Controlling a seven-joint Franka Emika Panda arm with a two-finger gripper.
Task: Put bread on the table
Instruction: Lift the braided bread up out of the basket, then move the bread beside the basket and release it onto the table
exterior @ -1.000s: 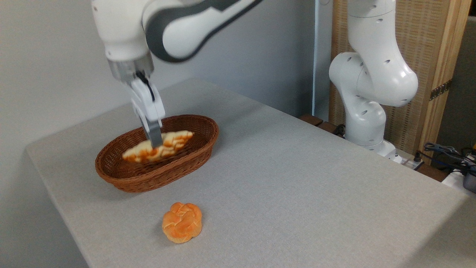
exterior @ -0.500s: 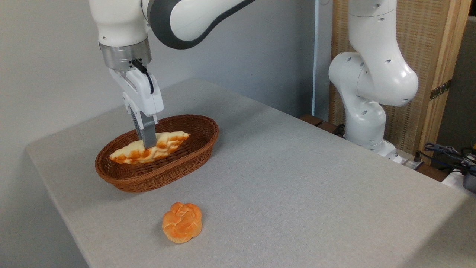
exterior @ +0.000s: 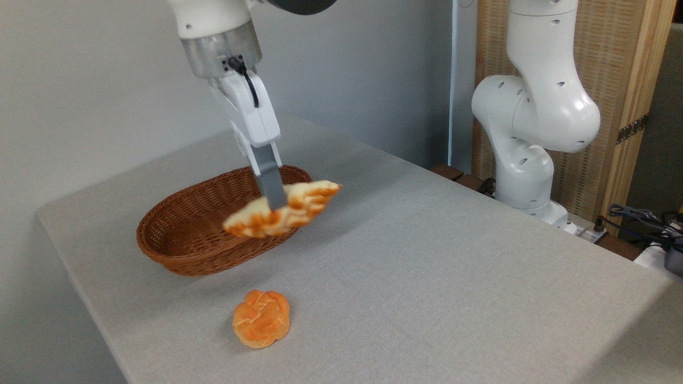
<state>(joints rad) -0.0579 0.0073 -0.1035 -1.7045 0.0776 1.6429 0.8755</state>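
The bread (exterior: 299, 205), a long ridged cream loaf with orange-brown stripes, hangs in the air over the right rim of the wicker basket (exterior: 184, 234), tilted with its right tip higher. My gripper (exterior: 273, 201) is shut on its middle, fingers pointing down and slightly right. Beneath spreads the grey cloth table (exterior: 427, 256).
A small round orange knotted bun (exterior: 261, 318) lies on the table near the front, below the basket. The arm's white base (exterior: 525, 154) stands at the table's right back edge. Cables and a wooden screen are beyond the right edge.
The gripper has lifted the bread out of the basket and carried it up and to the right, over the basket's right rim. The basket now shows nothing inside.
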